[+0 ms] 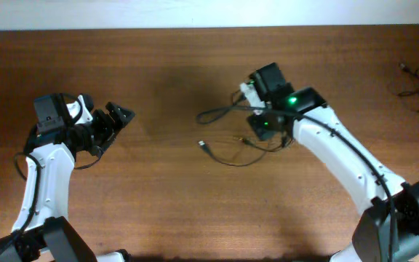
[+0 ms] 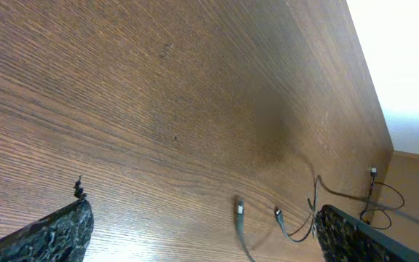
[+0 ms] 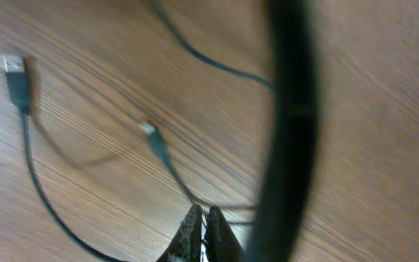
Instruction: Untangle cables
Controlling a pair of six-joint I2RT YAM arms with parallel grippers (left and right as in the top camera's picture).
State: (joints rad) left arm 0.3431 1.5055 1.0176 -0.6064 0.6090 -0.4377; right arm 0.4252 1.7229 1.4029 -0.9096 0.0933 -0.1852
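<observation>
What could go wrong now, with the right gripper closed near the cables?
The right gripper is shut right at a thin cord of the cables; the hold, if any, may slip. The left gripper is open and far away, so a pull could drag both cords together.

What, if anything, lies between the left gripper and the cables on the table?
Nothing visible does. Between the left gripper, which is open, and the cables there is only bare wooden table. The nearest plug lies in the open, and the left wrist view shows the same.
</observation>
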